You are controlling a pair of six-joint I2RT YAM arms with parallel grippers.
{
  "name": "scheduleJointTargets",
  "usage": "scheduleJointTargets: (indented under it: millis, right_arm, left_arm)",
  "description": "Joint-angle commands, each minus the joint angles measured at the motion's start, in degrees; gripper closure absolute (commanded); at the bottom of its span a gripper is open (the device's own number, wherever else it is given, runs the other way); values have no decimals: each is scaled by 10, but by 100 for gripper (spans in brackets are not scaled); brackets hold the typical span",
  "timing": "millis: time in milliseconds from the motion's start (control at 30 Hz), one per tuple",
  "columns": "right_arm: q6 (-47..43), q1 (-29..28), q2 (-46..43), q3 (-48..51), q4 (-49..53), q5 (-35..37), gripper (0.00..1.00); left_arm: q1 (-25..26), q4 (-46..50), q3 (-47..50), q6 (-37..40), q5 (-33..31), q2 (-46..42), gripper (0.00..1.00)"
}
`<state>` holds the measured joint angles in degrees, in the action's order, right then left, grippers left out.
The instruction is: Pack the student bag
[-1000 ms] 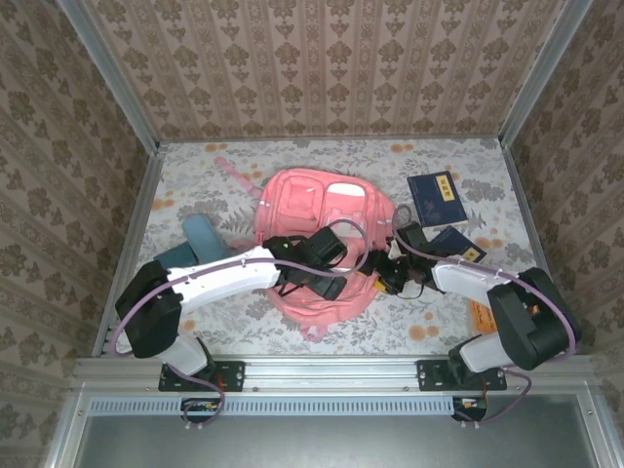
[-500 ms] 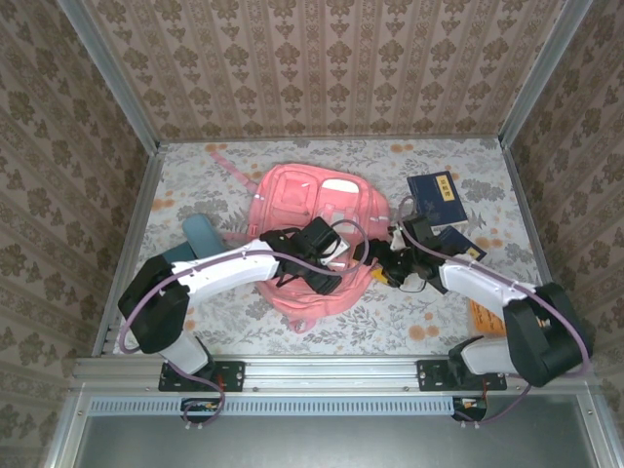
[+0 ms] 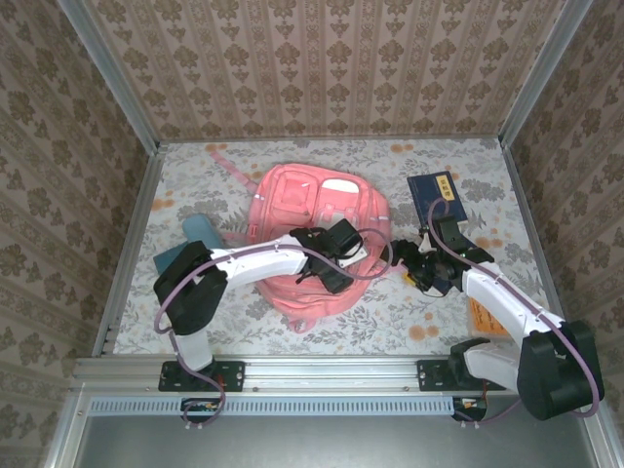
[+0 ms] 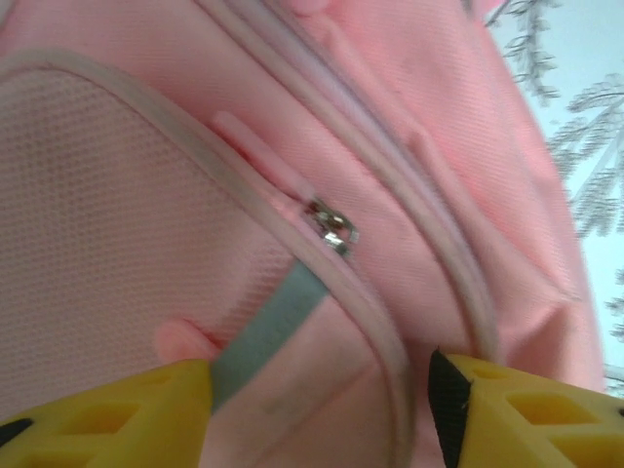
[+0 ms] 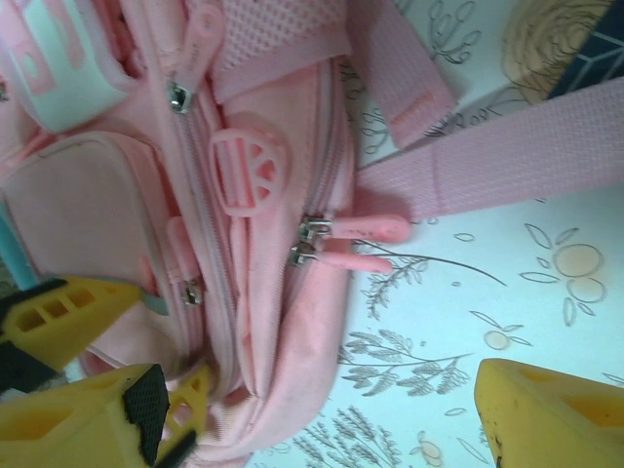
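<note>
Patterned wallpaper closed the cell on three sides, and a floral tablecloth [image 3: 244,322] covered the work surface. Seen from overhead, the student bag [image 3: 292,200] lay flat at the centre of the frame with its front pockets up. A thin pink strap [image 3: 226,166] trailed from it toward the upper left. A dark blue book [image 3: 436,195] lay to the upper right of the bag, apart from it. A teal pencil case [image 3: 200,232] lay at the bag's left, near the left arm's elbow.

The left gripper [image 3: 327,265] was over the lower part of the bag. In its wrist view the yellow fingers [image 4: 107,400] stood apart at the bottom corners with pink fabric and a grey stripe [image 4: 268,327] between them. Whether they pressed the fabric could not be told. A metal zipper slider [image 4: 331,229] sat at mid-frame, untouched.

The right gripper [image 3: 414,268] was just off the bag's lower right edge, over the cloth. In its wrist view the fingers [image 5: 556,414] stood wide apart, holding nothing. Two pink zipper pulls [image 5: 356,244] lay side by side at the bag's edge, pointing outward. A wide webbing strap [image 5: 507,161] crossed the upper right.
</note>
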<state>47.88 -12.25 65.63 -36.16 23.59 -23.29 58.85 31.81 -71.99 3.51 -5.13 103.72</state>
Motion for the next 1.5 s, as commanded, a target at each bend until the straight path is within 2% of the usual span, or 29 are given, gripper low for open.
scheduleJointTargets:
  millis: [0,233,300,400,533,633,700,800,967,1133,1300,1467]
  right_arm:
    - [-25,3,-7,-12,42,20,16]
    - [-47,3,5,-35,64,50,16]
    - [-55,4,6,-42,69,64,16]
    - [-65,3,9,-50,83,80,14]
    - [-73,5,20,-60,79,83,12]
    - [-75,6,27,-64,75,87,9]
    - [-78,6,29,-68,59,94,1]
    - [-83,7,19,-72,62,134,1]
    - [-132,7,-14,-72,51,149,1]
    - [-179,7,-43,-68,42,162,0]
    - [-243,-2,-43,-62,10,112,9]
    - [-289,-30,-12,-66,-37,69,12]
  left_arm:
    - [0,35,-29,30,-46,29,40]
    - [0,84,-69,50,-57,79,40]
    - [0,96,-78,58,-51,84,35]
    - [0,125,-92,72,-39,83,23]
    - [-1,149,-96,78,-37,81,21]
    - [-1,146,-92,71,-70,85,29]
    - [-2,142,-91,67,-92,88,35]
    - [-2,143,-97,68,-104,84,47]
    - [-12,135,-104,74,-101,44,66]
    - [-27,129,-105,104,-101,-10,76]
    - [-47,101,-90,124,-92,-63,81]
    - [-67,74,-75,139,-76,-108,83]
